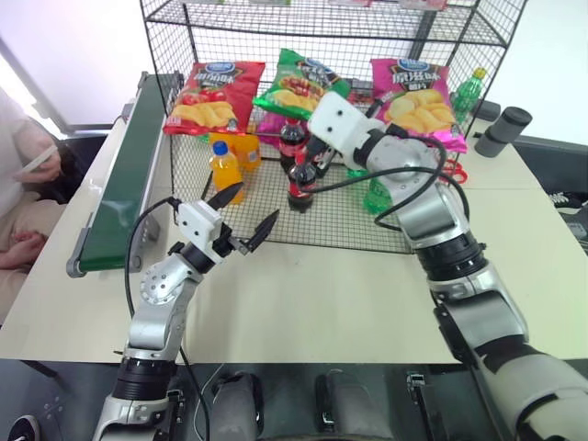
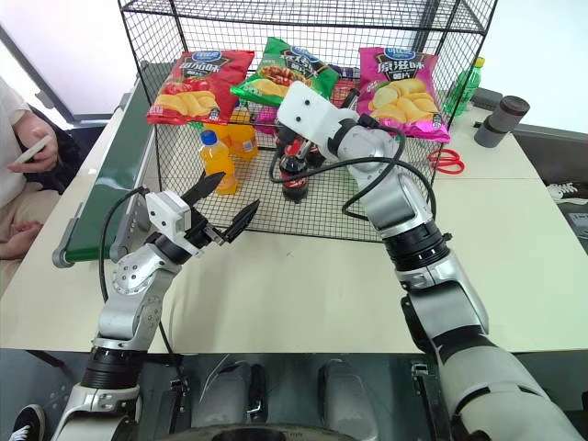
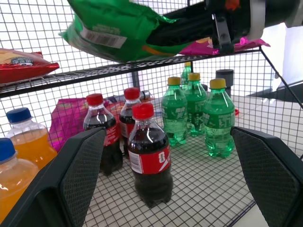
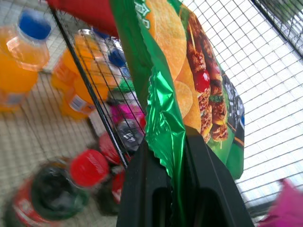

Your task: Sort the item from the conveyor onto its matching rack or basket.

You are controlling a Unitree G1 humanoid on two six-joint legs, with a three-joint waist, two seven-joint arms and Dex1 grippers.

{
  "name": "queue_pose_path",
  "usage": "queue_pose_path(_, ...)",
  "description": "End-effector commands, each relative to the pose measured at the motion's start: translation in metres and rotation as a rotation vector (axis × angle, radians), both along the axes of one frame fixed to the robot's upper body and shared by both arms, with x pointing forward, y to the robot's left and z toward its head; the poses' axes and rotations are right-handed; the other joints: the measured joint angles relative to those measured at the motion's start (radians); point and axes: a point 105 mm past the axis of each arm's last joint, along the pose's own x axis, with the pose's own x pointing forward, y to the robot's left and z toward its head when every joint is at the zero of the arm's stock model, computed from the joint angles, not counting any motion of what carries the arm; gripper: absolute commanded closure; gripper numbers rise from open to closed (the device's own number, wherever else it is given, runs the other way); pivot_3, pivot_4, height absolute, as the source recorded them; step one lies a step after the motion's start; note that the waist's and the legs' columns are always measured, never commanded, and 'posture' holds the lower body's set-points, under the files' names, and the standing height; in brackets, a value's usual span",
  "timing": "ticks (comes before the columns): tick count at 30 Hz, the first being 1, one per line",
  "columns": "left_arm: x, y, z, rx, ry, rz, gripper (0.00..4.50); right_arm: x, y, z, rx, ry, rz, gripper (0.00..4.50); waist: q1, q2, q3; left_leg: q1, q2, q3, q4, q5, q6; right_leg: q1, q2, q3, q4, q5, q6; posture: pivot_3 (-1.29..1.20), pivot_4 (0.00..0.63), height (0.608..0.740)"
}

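Left tool (image 1: 243,220) nearest, fingers wide, empty, raised above desk (image 1: 303,294). Right tool (image 4: 177,189) clamps green crisp bag (image 1: 296,84) edge; arm reaches into rack (image 1: 230,28).

Right arm stretched forward, right gripper (image 4: 177,156) pinched tight on green crisp bag (image 1: 296,87). Left arm bent low, left gripper (image 1: 243,221) spread wide, empty.
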Motion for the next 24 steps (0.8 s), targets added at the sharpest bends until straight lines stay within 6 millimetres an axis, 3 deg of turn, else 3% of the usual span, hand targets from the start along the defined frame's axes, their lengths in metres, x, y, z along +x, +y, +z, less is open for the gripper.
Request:
queue_pose_path(1, -0.006, -0.004, 0.01, -0.007, -0.044, -0.023, 0.0, 0.003, -0.001, 0.024, -0.074, -0.152, -0.022, 4.43, -0.001, 0.0, 0.0, 0.0, 0.0, 0.0, 0.0, 0.0, 0.0, 0.0, 0.0, 0.0, 0.0, 0.0, 0.0, 0.0, 0.15, 0.74)
queue_pose_path(10, -0.006, -0.004, 0.011, -0.008, -0.046, -0.018, 0.0, 0.006, -0.001, 0.024, -0.117, -0.164, 0.017, 4.43, -0.002, 0.0, 0.0, 0.0, 0.0, 0.001, 0.0, 0.0, 0.0, 0.0, 0.0, 0.0, 0.0, 0.0, 0.0, 0.0, 0.15, 0.74)
queue_pose_path(13, -0.007, -0.005, 0.01, -0.008, -0.043, -0.019, 0.0, 0.004, -0.003, 0.025, -0.098, -0.153, 0.047, 3.37, -0.002, 0.0, 0.0, 0.0, 0.0, 0.001, 0.0, 0.0, 0.0, 0.0, 0.0, 0.0, 0.0, 0.0, 0.0, 0.0, 0.15, 0.74)
queue_pose_path(16, -0.007, -0.006, 0.009, -0.005, -0.042, -0.024, 0.0, 0.001, -0.003, 0.026, -0.125, -0.161, 0.063, 1.97, -0.002, 0.0, 0.0, 0.0, 0.0, 0.001, 0.0, 0.0, 0.0, 0.0, 0.0, 0.0, 0.0, 0.0, 0.0, 0.0, 0.15, 0.74)
queue_pose_path(24, -0.006, -0.007, 0.01, -0.005, -0.046, -0.029, 0.0, -0.011, -0.007, 0.021, 0.021, -0.035, 0.174, 1.97, 0.0, 0.0, 0.0, 0.0, 0.001, 0.0, 0.0, 0.0, 0.0, 0.0, 0.0, 0.0, 0.0, 0.0, 0.0, 0.0, 0.15, 0.74)
